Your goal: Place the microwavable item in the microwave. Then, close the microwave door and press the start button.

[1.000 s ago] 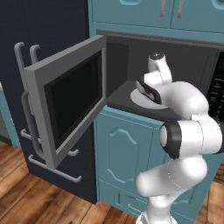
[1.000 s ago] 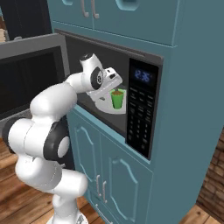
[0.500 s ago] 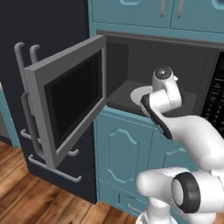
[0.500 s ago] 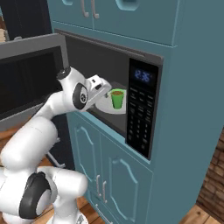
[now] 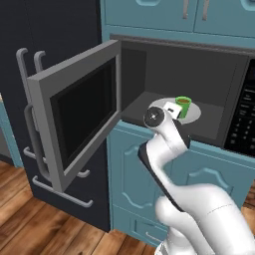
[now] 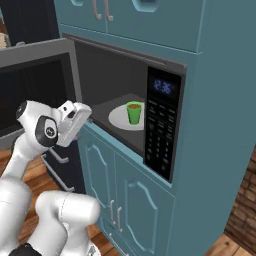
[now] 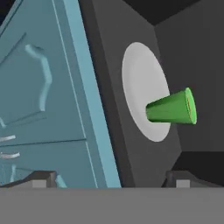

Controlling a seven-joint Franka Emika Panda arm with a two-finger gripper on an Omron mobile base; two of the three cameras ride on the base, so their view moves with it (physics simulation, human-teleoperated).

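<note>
The small green cup (image 6: 133, 112) of brown liquid stands upright on the white turntable plate (image 6: 117, 120) inside the microwave (image 6: 125, 75). It stands free, with nothing touching it. The left base view has the cup (image 5: 183, 105) behind my hand. My gripper (image 7: 109, 180) is open with nothing between its fingers. It hovers just outside the microwave's front edge, pointing in at the cup (image 7: 173, 108). From the right, my gripper (image 6: 82, 117) sits left of the opening. The microwave door (image 5: 74, 117) is swung wide open to the left. The black keypad panel (image 6: 160, 130) is right of the cavity.
Teal cabinet doors (image 6: 130, 205) run below the microwave and teal cupboards (image 5: 199, 12) above it. Tall black fridge doors with grey bar handles (image 5: 22, 84) stand behind the open door on the left. The floor (image 5: 30, 224) is wood.
My arm has drawn back out of the microwave and away from the cup, which stays on the plate. The jaws stay open.
</note>
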